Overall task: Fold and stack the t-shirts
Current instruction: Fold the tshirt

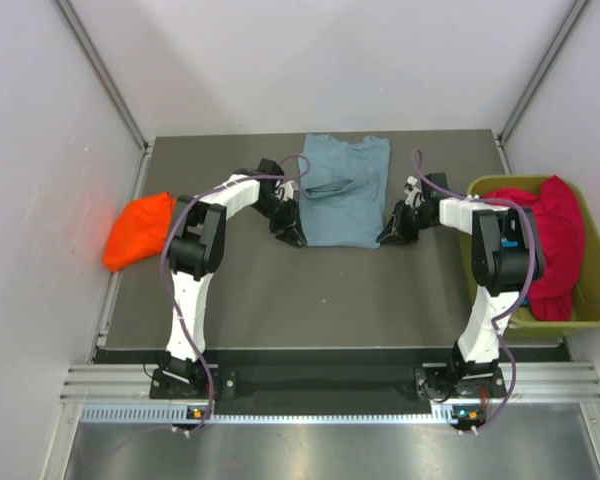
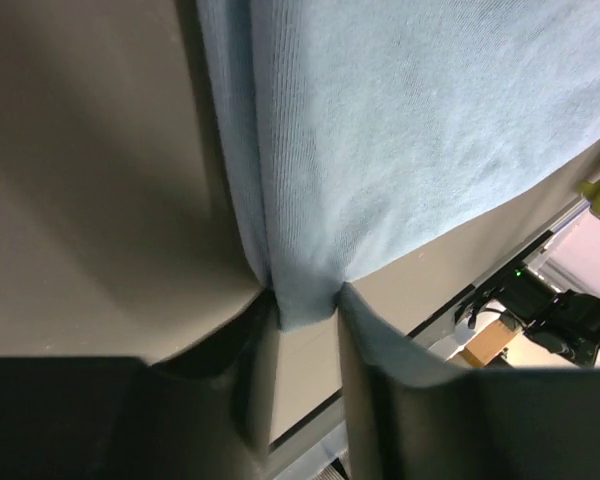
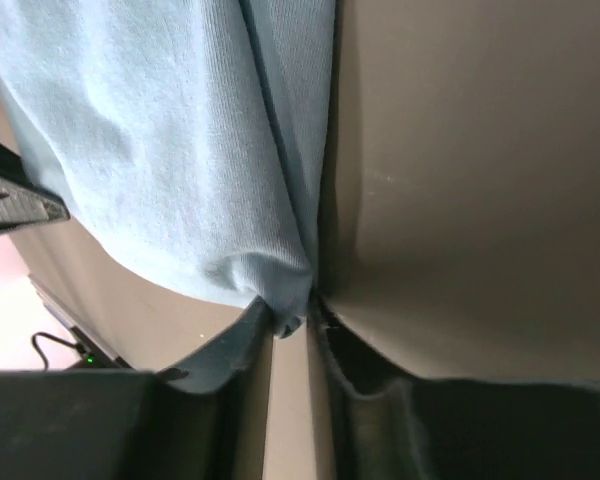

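Two grippers (image 2: 307,302) (image 3: 290,310) on grey-blue t-shirt (image 1: 345,190) corners.

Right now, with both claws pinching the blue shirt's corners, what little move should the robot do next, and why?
Probably lift both near corners together and pull them toward the near edge of the table, to smooth out the shirt. The left gripper and right gripper each pinch a near corner of the grey-blue t-shirt, which has a bunched fold across its middle.

you're looking down on a dark grey-brown table (image 1: 310,290) boxed in by plain pale walls (image 1: 310,60) at the back and on both sides, with slim metal posts (image 1: 108,85) in the far corners, an aluminium rail (image 1: 110,382) along the near edge, under soft, even light.
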